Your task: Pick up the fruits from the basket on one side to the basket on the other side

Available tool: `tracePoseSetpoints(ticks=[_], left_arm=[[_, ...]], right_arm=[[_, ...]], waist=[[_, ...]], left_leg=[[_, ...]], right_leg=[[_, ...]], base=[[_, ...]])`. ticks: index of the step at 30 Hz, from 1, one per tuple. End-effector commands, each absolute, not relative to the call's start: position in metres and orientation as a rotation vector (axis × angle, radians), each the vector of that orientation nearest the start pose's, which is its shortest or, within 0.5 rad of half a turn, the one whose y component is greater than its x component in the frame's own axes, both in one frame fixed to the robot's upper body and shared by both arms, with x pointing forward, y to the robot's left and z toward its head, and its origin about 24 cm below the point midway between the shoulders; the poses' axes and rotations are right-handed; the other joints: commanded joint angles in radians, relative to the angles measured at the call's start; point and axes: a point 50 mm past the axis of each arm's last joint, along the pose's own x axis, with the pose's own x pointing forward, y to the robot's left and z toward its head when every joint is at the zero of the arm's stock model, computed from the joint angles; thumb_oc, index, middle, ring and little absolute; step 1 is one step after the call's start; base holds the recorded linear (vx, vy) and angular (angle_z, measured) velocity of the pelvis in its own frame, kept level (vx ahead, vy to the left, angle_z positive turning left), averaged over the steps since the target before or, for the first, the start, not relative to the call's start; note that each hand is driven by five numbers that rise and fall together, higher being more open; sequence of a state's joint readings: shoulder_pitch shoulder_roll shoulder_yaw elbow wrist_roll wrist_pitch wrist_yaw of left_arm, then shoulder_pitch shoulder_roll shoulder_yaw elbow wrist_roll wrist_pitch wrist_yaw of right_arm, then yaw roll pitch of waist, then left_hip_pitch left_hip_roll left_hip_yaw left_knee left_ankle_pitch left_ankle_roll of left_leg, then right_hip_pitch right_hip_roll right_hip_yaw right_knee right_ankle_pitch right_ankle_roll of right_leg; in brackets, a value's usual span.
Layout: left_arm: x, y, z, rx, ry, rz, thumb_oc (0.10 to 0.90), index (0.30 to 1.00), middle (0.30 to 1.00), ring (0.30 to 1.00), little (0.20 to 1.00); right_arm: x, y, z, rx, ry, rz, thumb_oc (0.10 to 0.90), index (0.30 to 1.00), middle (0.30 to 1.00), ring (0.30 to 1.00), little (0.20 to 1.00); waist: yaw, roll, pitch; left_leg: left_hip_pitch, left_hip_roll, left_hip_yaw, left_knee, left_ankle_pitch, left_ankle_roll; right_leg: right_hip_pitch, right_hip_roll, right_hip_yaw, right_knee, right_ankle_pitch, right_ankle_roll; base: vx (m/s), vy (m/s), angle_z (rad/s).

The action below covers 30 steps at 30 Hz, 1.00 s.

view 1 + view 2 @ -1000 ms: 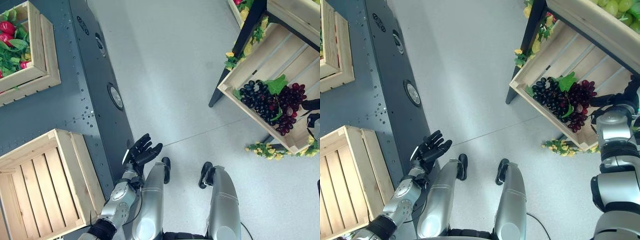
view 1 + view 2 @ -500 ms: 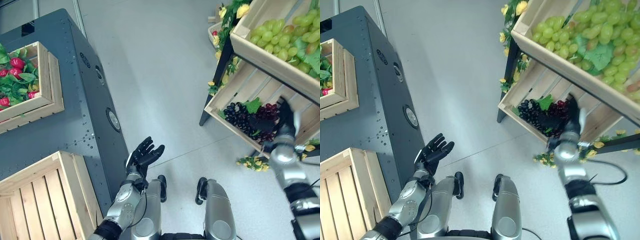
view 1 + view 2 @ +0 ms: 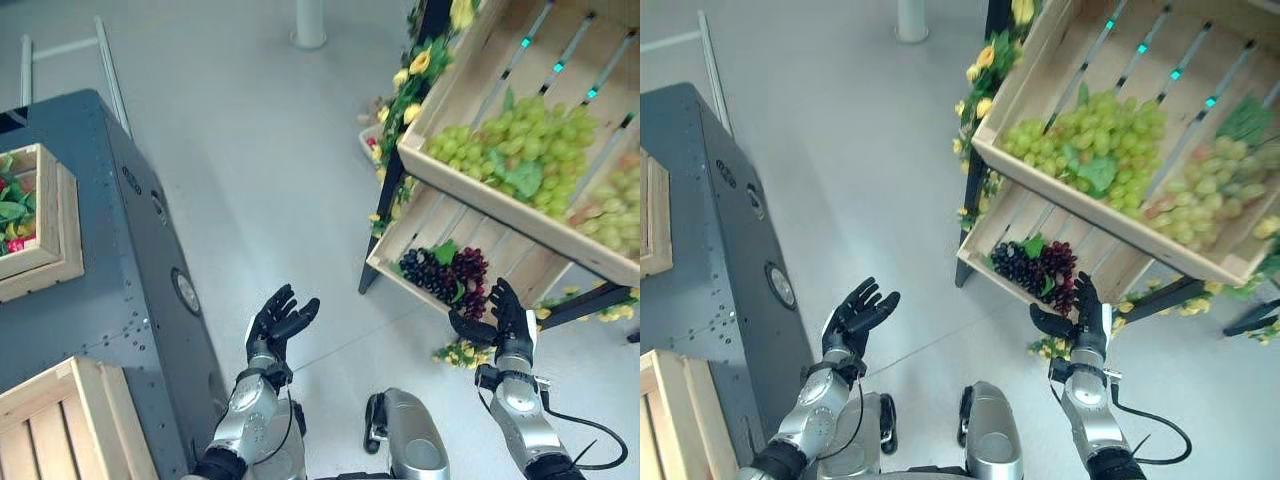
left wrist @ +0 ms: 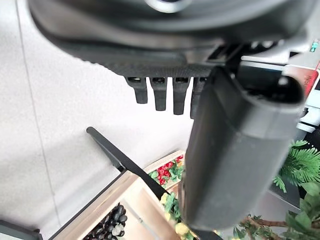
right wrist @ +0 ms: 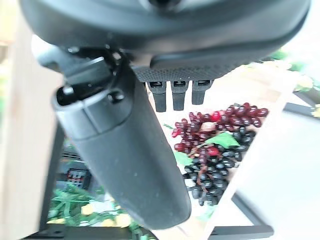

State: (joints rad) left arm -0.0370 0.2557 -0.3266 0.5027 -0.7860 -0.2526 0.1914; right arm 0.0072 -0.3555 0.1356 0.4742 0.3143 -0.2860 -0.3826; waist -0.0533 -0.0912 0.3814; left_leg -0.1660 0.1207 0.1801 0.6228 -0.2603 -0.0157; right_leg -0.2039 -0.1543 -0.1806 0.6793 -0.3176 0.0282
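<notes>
1. Compared with a second ago, the whole view is tilted upward: the shelf at the right of the frame is shown lower, and the upper crate of green grapes point(image 3: 515, 150) is brought into sight. This is a camera shift, not a move of the crates.
2. The right hand point(image 3: 500, 318) is seen drawn back from over the dark grapes point(image 3: 447, 278) to just in front of the lower crate point(image 3: 480, 250); its fingers are spread and nothing is held.
3. The left hand point(image 3: 280, 320) is held up at lower centre, fingers spread, empty.
4. The dark grapes are left in the lower crate, so nothing is being carried.
5. Counted: two shelf crates, one wooden box at the left, one empty box point(image 3: 60, 425) at lower left, two hands.
</notes>
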Motion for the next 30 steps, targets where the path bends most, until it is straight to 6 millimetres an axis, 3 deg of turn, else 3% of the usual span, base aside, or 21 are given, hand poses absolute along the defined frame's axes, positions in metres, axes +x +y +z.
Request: tracePoseSetpoints(ticks=[1, 6, 10, 18, 24, 30], left_arm=[[0.227, 0.166, -0.042, -0.372, 0.268, 0.129, 0.8, 0.9, 0.9, 0.9, 0.9], [0.217, 0.161, -0.066, -0.473, 0.421, 0.179, 0.8, 0.9, 0.9, 0.9, 0.9], [0.207, 0.154, -0.085, -0.499, 0.526, 0.217, 0.8, 0.9, 0.9, 0.9, 0.9], [0.188, 0.154, -0.116, -0.199, 0.711, 0.183, 0.8, 0.9, 0.9, 0.9, 0.9], [0.167, 0.171, -0.137, -0.057, 0.861, 0.213, 0.8, 0.9, 0.9, 0.9, 0.9], [0.148, 0.184, -0.148, 0.09, 0.951, 0.177, 0.8, 0.9, 0.9, 0.9, 0.9]], right_arm=[[0.237, -0.23, 0.003, -0.149, -0.017, -0.265, 0.8, 0.9, 0.9, 0.9, 0.9], [0.226, -0.204, -0.021, -0.082, 0.12, -0.123, 0.8, 0.9, 0.9, 0.9, 0.9], [0.219, -0.187, -0.04, -0.064, 0.217, 0.0, 0.8, 0.9, 0.9, 0.9, 0.9], [0.201, -0.155, -0.089, -0.168, 0.486, 0.213, 0.8, 0.9, 0.9, 0.9, 0.9], [0.187, -0.15, -0.113, -0.231, 0.67, 0.313, 0.8, 0.9, 0.9, 0.9, 0.9], [0.171, -0.16, -0.131, -0.283, 0.826, 0.264, 0.8, 0.9, 0.9, 0.9, 0.9]], waist=[[-0.033, 0.032, -0.082], [-0.062, 0.035, -0.122], [-0.069, 0.04, -0.158], [-0.028, 0.057, -0.234], [0.008, 0.061, -0.271], [0.039, 0.066, -0.29]], left_leg=[[0.102, -0.033, 0.07, -0.011, -0.087, 0.096], [0.172, -0.045, 0.088, -0.197, 0.011, 0.073], [0.206, -0.069, 0.08, -0.337, 0.06, 0.058], [0.261, -0.103, 0.034, -0.618, 0.193, 0.047], [0.263, -0.115, -0.007, -0.71, 0.24, 0.034], [0.249, -0.125, -0.055, -0.71, 0.24, 0.042]], right_leg=[[0.131, 0.021, 0.012, -0.073, 0.022, -0.062], [0.169, 0.049, 0.038, -0.227, 0.094, -0.033], [0.196, 0.068, 0.05, -0.363, 0.157, -0.014], [0.256, 0.105, 0.05, -0.622, 0.279, 0.006], [0.292, 0.118, 0.009, -0.719, 0.313, 0.01], [0.302, 0.124, -0.03, -0.693, 0.278, -0.003]], base=[[-0.01, -0.016, -0.05], [-0.03, -0.003, -0.1], [-0.04, 0.001, -0.27], [-0.03, -0.043, 0.04], [-0.01, -0.047, 0.19], [0.01, -0.049, 0.25]])
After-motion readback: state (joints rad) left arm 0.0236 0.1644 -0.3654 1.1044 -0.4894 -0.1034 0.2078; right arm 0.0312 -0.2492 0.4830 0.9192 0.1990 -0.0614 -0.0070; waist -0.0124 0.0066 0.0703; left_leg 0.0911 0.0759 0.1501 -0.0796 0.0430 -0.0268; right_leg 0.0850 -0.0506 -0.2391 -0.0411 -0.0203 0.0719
